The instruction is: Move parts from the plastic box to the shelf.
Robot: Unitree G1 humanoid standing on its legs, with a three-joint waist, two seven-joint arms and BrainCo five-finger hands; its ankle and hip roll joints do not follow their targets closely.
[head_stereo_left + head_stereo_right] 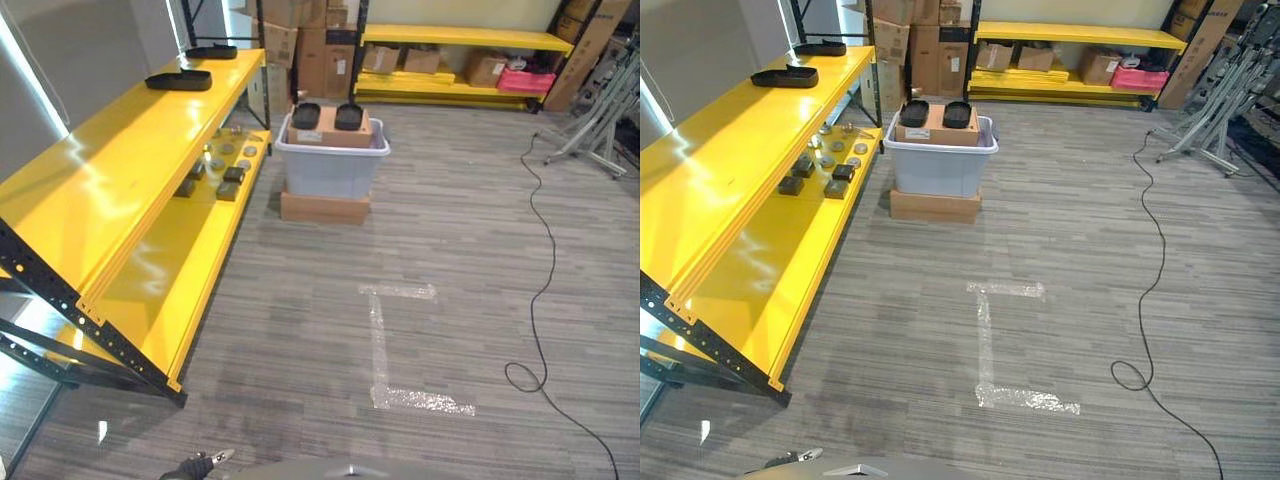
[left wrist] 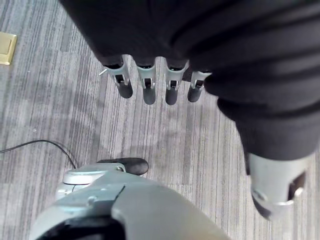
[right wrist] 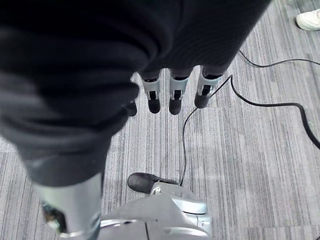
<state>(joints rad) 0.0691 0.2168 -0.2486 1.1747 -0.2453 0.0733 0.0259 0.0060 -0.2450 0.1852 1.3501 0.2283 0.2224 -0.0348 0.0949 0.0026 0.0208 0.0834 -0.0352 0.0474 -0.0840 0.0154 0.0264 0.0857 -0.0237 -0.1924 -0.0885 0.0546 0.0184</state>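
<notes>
Stage: robot is standing well back from the work, both hands hanging empty over the floor; no part is being carried yet.
Left hand (image 2: 155, 87): fingers hanging straight and relaxed, holding nothing.
Right hand (image 3: 172, 95): fingers likewise hanging straight, apart, empty.
Plastic box (image 1: 332, 158): sitting far centre on a flat cardboard base (image 1: 324, 207), just right of the shelf's far end; pale grey, translucent-looking, rounded rim.
Box contents: a brown carton (image 1: 333, 127) is lying across the top with two black rounded trays (image 1: 327, 115) on it; parts below are hidden, cannot tell how many.
Shelf (image 1: 110, 170): running along the left; glossy yellow metal decks, black perforated uprights.
Parts on shelf (image 1: 222, 170): small dark blocks and grey discs are lying on the lower deck's far end.
Top deck: two more black trays (image 1: 195, 68) are sitting at the far end.
Floor (image 1: 450, 260): grey striped carpet with a clear tape mark (image 1: 385, 345).
Risk: shiny deck probably slick, so parts could be sliding; the carton is blocking the box opening; the low deck under the top one is leaving tight clearance for a hand.
</notes>
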